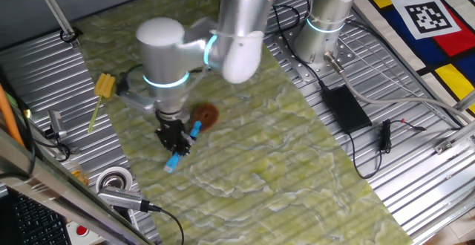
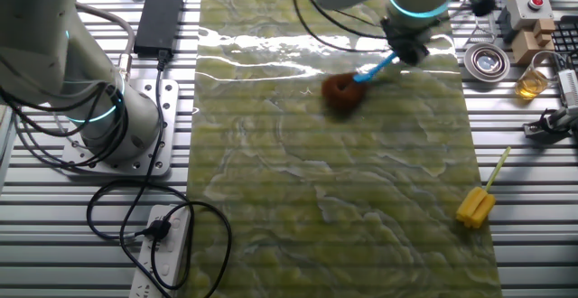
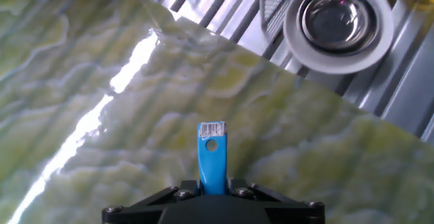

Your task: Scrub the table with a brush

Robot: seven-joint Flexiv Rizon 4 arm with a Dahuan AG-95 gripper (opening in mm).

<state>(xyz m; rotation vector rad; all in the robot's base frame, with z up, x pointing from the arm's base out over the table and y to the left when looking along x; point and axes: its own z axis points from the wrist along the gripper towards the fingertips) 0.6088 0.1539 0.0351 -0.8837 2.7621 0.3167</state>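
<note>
Fixed views are showing the black two-finger gripper (image 3: 213, 187) clamping the light-blue-handled, reddish-brown-bristled brush (image 2: 354, 85) mid-handle, tilting it so its tuft is over the green-yellow marbled table (image 2: 334, 181) for scrubbing.

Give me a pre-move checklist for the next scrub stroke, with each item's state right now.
1. Grip: gripper shut on the brush handle, seen in all three views: ok.
2. Bristles on the table: the tuft sits low over the surface in both fixed views, but contact cannot be confirmed: cannot tell.
3. Handle seated: the blue end sticks out past the fingers in the hand view, centred: ok.
4. Stroke path: bare table around the tuft; the yellow brush lies at the far edge: ok.
5. Metal bowl: off the table on the ribbed metal, near the handle end: ok, but watch it.
</note>
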